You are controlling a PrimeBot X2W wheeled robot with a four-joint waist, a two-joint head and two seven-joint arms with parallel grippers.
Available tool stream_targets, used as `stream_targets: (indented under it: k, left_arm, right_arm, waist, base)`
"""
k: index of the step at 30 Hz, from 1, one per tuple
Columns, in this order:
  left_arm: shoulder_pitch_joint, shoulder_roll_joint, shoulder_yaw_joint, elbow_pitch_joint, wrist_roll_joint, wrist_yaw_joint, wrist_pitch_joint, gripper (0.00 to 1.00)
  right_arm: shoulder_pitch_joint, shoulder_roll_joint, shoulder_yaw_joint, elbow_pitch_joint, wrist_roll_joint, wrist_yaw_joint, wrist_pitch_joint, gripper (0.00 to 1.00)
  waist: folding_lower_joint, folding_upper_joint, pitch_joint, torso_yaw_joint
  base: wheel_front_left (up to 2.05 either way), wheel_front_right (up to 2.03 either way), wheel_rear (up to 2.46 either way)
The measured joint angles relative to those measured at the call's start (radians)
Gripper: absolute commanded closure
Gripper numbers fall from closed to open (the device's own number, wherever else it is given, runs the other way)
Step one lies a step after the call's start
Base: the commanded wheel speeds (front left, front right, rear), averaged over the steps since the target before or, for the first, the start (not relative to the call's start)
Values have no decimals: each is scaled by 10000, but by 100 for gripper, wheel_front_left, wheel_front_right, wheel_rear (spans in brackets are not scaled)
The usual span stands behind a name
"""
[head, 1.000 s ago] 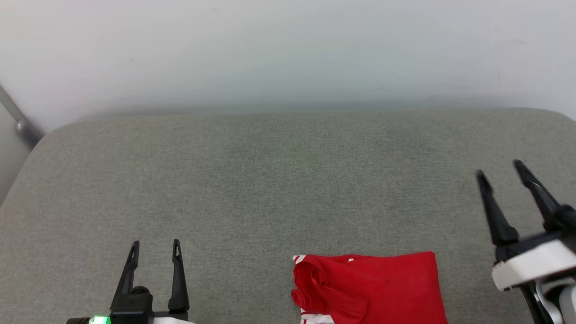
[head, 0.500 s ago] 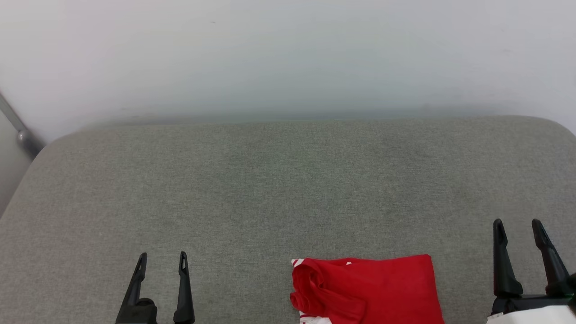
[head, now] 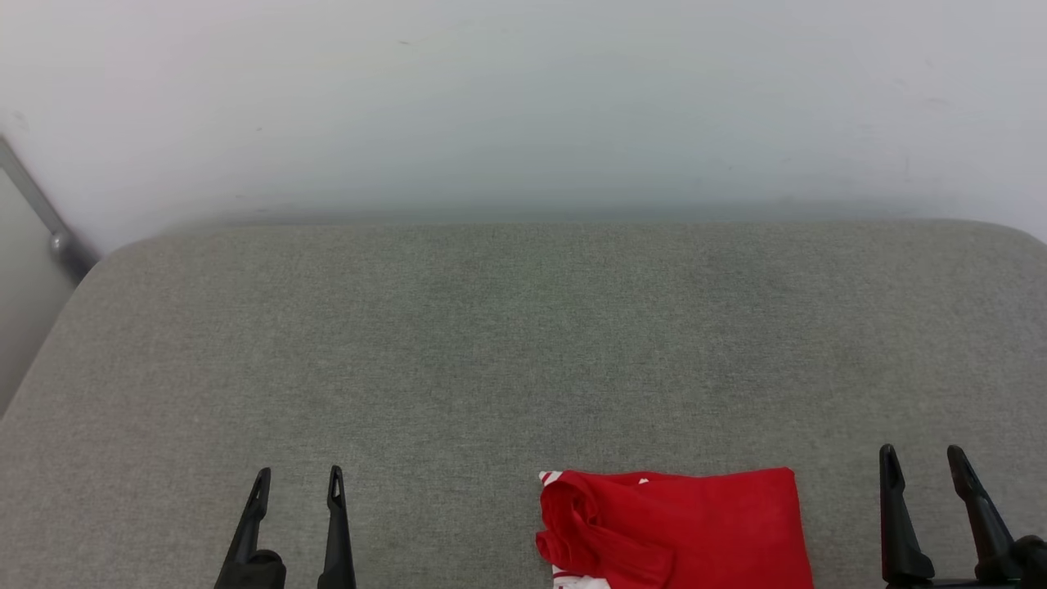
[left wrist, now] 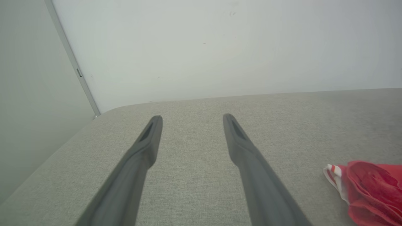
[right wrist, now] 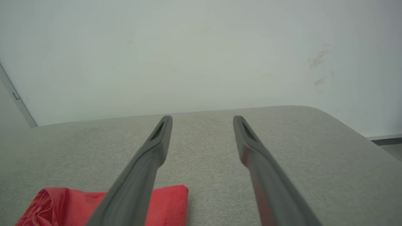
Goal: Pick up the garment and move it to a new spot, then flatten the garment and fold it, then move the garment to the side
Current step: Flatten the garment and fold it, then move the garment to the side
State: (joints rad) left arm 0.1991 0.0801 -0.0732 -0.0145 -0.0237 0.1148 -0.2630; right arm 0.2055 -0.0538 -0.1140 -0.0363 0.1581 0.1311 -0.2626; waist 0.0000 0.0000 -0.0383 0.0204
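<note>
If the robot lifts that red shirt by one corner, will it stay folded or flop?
Probably flop: the red shirt is soft cloth with loose rolled folds at its left edge, so it would likely sag open. It looks thin, so probably light. Pushed, it may bunch on the woven grey cushion rather than slide.

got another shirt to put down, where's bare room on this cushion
Bare: grey cushion from the white wall down to the folded red shirt, and between shirt and left end effector. Tightest: the strip between shirt and right end effector.
</note>
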Motion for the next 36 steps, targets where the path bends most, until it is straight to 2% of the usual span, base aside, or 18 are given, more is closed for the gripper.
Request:
stream_targets:
  k: [19, 23, 28, 29, 31, 32, 36]
  left_arm:
    - [1, -75, 207, -40, 13, -105, 2, 0]
    - [2, -98, 247, -52, 13, -107, 2, 0]
    - [1, -121, 291, -52, 15, -150, 2, 0]
    - [1, -121, 291, -52, 15, -150, 2, 0]
    - [-1, -136, 309, -67, 15, -155, 2, 0]
    - [-1, -136, 309, -67, 15, -155, 2, 0]
    - [-5, -151, 380, -121, 12, -176, 0, 0]
  right_arm:
    - [-29, 12, 161, 107, 36, 0, 0, 0]
    - [-453, -109, 155, -81, -215, 0, 0, 0]
    - [-1476, -1126, 439, -77, -4, 0, 180, 0]
    - [-1476, -1126, 439, -77, -4, 0, 180, 0]
    - [-2173, -1987, 913, -144, 554, 0, 1112, 0]
    - [-2173, -1987, 913, -144, 554, 0, 1112, 0]
    - [-2750, -3375, 2077, -297, 1831, 0, 3785, 0]
  waist:
    - [0, 0, -43, 78]
    - [1, 0, -9, 34]
    - [0, 0, 48, 0]
    - [0, 0, 48, 0]
    - [1, 0, 116, 9]
    - [1, 0, 116, 9]
    - [0, 0, 243, 35]
  base:
    - [0, 0, 0]
    - [0, 0, 0]
    - [0, 0, 0]
    - [0, 0, 0]
    - [0, 0, 0]
    - [0, 0, 0]
    - [0, 0, 0]
